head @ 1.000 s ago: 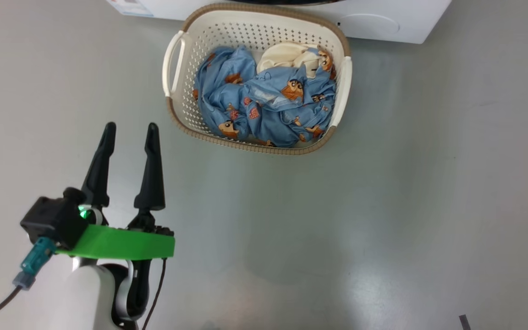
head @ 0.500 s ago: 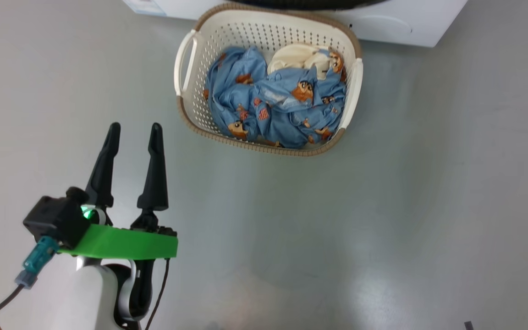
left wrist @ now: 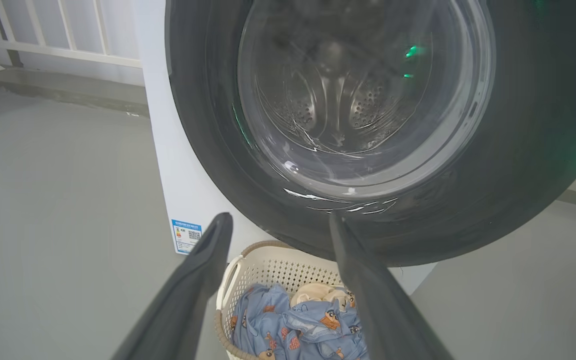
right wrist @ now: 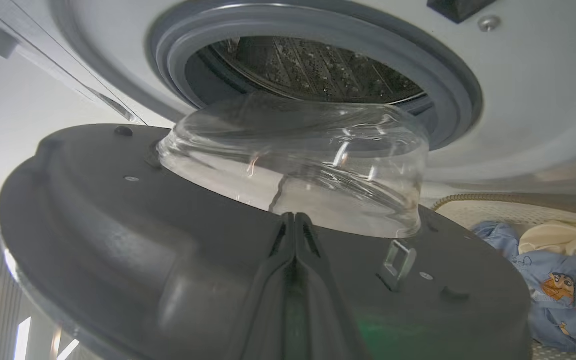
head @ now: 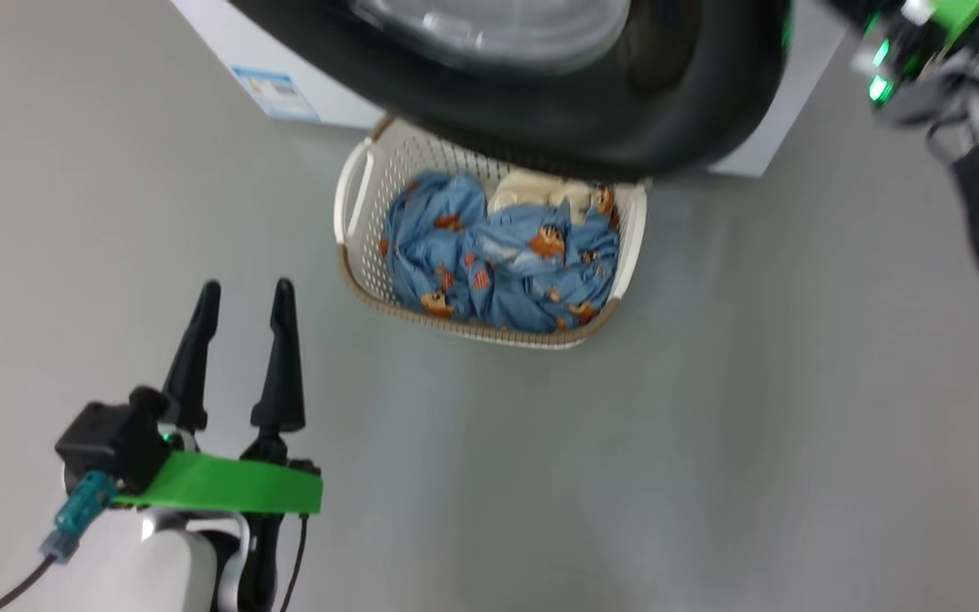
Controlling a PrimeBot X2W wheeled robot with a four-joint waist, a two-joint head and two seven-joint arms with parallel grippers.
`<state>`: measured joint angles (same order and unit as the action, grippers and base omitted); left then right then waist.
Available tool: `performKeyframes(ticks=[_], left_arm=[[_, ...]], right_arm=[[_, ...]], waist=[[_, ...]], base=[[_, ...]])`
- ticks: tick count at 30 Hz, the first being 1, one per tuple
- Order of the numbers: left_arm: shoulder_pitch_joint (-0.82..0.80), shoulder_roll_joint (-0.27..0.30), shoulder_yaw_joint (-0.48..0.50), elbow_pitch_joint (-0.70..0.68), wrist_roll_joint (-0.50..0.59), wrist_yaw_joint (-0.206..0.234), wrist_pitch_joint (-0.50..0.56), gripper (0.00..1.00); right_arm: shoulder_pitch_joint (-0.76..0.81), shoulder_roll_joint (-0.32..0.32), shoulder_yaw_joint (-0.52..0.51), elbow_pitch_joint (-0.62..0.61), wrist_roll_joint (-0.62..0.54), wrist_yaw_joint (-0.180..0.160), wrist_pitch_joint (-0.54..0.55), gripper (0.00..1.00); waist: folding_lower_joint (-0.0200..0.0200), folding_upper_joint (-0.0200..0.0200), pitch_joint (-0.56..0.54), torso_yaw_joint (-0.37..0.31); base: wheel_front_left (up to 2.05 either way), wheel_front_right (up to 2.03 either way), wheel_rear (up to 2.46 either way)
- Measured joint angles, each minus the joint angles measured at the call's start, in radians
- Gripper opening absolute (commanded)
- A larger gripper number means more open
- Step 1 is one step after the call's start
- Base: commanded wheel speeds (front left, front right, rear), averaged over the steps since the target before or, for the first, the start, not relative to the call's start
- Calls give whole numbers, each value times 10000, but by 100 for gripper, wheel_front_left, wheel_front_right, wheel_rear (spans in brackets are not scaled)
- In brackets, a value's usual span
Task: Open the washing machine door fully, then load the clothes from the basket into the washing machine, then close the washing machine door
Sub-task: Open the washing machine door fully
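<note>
The washing machine door stood partly swung out from the washing machine, its dark inner face just in front of the right gripper, whose fingers were pressed together with nothing between them, tips at the foot of the glass bowl near the metal latch hook. The left gripper hung over the grey floor, fingers apart and empty, near the basket. The clothes lay in that basket, whose far end the door overhung.
</note>
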<state>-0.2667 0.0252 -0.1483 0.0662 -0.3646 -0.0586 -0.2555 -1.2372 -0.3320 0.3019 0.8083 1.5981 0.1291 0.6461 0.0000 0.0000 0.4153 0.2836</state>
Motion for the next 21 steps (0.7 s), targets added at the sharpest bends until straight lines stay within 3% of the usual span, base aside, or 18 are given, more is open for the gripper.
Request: performKeyframes(ticks=[11, 21], left_arm=[[703, 17, 378, 171, 516, -171, 0, 100], [1258, 33, 523, 610, 683, -268, 0, 100]], right_arm=[[2046, 382, 86, -715, 337, 0, 387, 0], [3581, 529, 23, -1055, 510, 0, 566, 0]], waist=[[0, 0, -1335, 96], [0, 0, -2299, 680]], base=[[0, 0, 0], [0, 0, 0]])
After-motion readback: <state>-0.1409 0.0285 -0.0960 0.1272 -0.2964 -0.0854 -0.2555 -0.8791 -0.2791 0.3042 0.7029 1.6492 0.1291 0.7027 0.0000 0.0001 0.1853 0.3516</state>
